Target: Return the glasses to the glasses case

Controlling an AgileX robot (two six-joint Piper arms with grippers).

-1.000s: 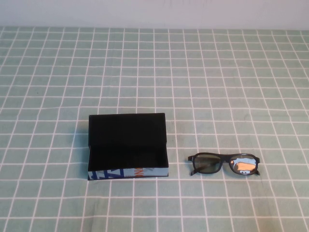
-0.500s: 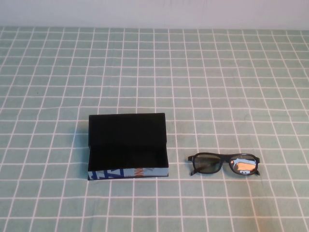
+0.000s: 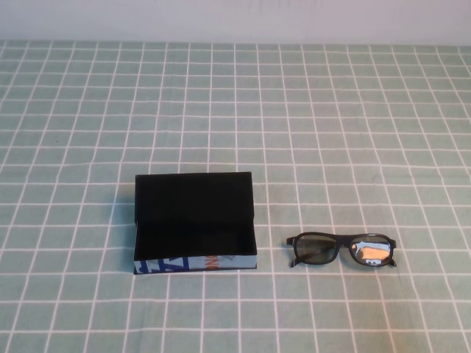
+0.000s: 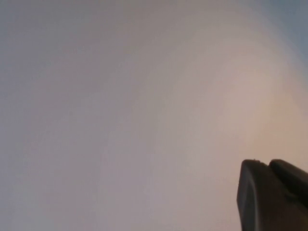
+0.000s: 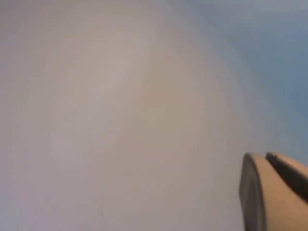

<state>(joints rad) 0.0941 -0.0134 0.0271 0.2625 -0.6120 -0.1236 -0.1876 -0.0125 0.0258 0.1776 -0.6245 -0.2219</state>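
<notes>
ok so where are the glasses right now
In the high view the glasses lie flat on the checked tablecloth, on the robot's right, just right of the open glasses case, not touching it.

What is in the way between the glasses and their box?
Nothing visible. The glasses lie right of the open glasses case, with only bare tablecloth between. The left end effector and right end effector show only in their wrist views.

My right claw (image 5: 267,192) sits at one corner of this view, its two fingers (image 5: 252,197) pressed together with no gap between them and nothing held. Everything beyond them is a plain, featureless pale surface, greyish-beige and turning blue toward one edge.
</notes>
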